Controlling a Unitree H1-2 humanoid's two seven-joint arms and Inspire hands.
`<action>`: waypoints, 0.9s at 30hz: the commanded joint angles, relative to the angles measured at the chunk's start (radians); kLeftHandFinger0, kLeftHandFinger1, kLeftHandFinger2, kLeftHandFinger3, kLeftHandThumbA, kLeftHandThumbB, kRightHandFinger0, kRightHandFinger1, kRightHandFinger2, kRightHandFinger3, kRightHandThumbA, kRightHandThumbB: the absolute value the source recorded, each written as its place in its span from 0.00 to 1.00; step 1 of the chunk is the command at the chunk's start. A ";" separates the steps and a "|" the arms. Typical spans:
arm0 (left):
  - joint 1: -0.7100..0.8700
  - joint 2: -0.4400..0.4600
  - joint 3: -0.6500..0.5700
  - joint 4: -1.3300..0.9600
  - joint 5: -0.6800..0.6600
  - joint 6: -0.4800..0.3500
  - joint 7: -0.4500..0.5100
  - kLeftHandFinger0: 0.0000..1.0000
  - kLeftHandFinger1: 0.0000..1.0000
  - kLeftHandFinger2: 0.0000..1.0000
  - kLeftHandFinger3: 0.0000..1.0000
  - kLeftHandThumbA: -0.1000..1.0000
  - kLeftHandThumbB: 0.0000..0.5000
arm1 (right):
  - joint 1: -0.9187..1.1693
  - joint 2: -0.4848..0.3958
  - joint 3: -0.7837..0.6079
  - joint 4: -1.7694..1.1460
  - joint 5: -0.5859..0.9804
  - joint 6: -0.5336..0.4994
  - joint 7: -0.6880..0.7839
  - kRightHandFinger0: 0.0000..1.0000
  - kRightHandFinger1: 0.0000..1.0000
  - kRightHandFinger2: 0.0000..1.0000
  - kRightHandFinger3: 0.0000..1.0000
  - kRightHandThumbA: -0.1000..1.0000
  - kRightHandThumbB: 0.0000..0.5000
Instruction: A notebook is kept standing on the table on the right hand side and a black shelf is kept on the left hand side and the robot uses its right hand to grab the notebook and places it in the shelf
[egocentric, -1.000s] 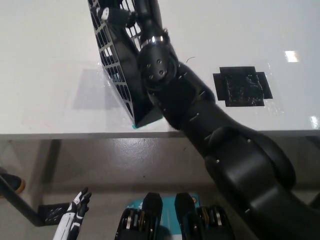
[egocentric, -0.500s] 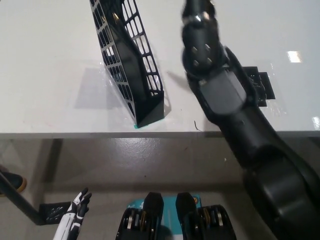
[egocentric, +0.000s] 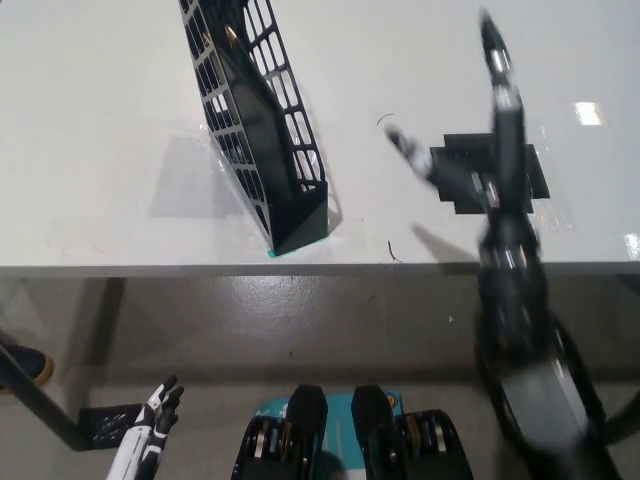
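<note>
Now we pull our right hand (egocentric: 478, 150), fingers spread and empty, back from the black shelf (egocentric: 262, 140) toward the tape patch (egocentric: 530, 170); notebook apparently delivered, left hand (egocentric: 152, 420) idling low with fingers apart.

A single head view looks steeply down from above the robot onto the near edge of the white counter (egocentric: 100, 130), facing away from the body. The counter fills the upper half from 9 to 3 o'clock; the floor (egocentric: 300, 320) below its edge fills the lower half. It sits fairly near. No second view overlaps.
</note>
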 joint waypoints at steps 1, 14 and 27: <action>-0.019 0.023 -0.002 -0.016 0.002 -0.006 -0.010 1.00 1.00 1.00 1.00 1.00 0.43 | 0.379 -0.080 0.110 -0.672 -0.008 -0.104 0.148 1.00 1.00 1.00 1.00 1.00 0.64; -0.032 0.011 -0.002 -0.017 -0.016 -0.030 -0.009 1.00 1.00 1.00 1.00 1.00 0.39 | 0.500 -0.061 0.099 -0.331 0.169 -0.107 0.179 1.00 1.00 1.00 1.00 1.00 0.69; -0.049 0.006 0.003 -0.015 -0.027 -0.031 -0.003 1.00 1.00 1.00 1.00 1.00 0.41 | 0.486 -0.039 0.046 -0.034 0.272 -0.141 0.269 1.00 1.00 1.00 1.00 1.00 0.64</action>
